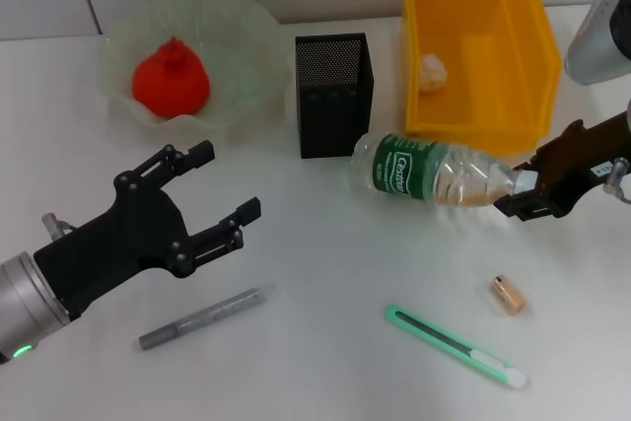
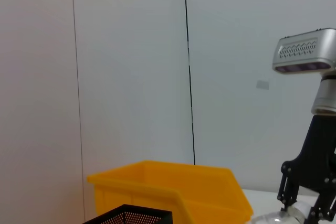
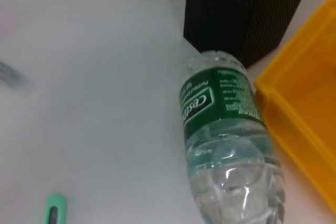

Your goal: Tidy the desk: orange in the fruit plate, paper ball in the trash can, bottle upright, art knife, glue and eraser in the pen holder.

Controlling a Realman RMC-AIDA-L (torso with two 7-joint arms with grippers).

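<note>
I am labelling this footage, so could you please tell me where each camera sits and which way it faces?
Head view: looks forward and down at the table; both arms show, left tool open, right tool at the lying bottle neck.
Left wrist view: faces level toward the wall, over the yellow bin; the right arm shows.
Right wrist view: looks down the bottle; no fingers show.
All three share the bin and pen holder.

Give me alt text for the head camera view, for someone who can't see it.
The right gripper grips the neck of a lying bottle beside the yellow bin. The open left gripper hovers above a grey glue stick; an orange sits in the green plate.
</note>
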